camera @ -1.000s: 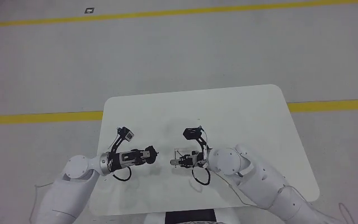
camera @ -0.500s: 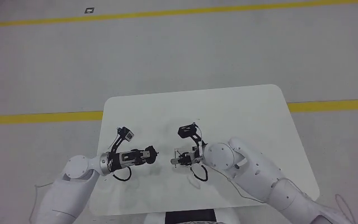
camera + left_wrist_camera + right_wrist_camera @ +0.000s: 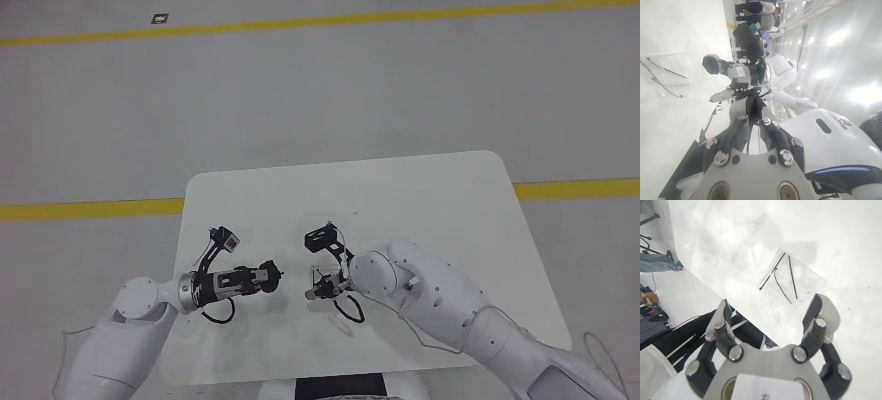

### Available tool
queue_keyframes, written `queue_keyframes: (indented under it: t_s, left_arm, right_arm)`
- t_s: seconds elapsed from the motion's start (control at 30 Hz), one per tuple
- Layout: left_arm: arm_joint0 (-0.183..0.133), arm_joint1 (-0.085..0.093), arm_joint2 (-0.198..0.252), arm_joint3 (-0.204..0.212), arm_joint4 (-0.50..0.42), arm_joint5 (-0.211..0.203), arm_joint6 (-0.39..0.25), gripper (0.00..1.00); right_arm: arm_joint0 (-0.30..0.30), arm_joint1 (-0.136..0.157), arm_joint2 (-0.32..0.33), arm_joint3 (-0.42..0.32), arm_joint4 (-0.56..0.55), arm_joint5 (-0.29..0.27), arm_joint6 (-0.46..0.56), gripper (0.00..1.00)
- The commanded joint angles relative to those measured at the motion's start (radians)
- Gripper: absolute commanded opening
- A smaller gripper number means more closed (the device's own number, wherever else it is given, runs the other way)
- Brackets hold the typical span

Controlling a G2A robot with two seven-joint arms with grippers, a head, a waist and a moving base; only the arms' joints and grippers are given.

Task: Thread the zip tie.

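Now right claw (image 3: 312, 293) swung leftward (jaws apart); left claw (image 3: 276, 272) unmoved.

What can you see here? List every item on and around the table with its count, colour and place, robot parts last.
Table: one, white, mid top view.
Clear tray: one, transparent, on the table below the right gripper.
Zip ties: three, black, loose in the tray.
Held zip tie: one thin black strand, apparently a tie, between the left gripper's fingers.
Floor lines: two, yellow, beyond and beside the table.
Left gripper: one, grey and black, shut, over the table.
Right gripper: one, grey and black, open, facing the left.
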Motion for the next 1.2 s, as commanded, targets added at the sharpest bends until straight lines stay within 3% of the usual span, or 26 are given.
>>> queue_keyframes:
  t_s: [0.0,0.83,0.9,1.17]
  left_arm:
    - [0.000,0.000,0.000,0.000,0.000,0.000,0.000,0.00]
    - [0.000,0.000,0.000,0.000,0.000,0.000,0.000,0.00]
    - [0.000,0.000,0.000,0.000,0.000,0.000,0.000,0.00]
    - [0.000,0.000,0.000,0.000,0.000,0.000,0.000,0.00]
  right_arm:
    - [0.000,0.000,0.000,0.000,0.000,0.000,0.000,1.00]
    - [0.000,0.000,0.000,0.000,0.000,0.000,0.000,1.00]
    - [-0.005,0.000,-0.008,-0.004,-0.017,-0.023,-0.020,1.00]
    - [0.070,-0.028,-0.067,0.007,-0.062,-0.011,0.044,1.00]
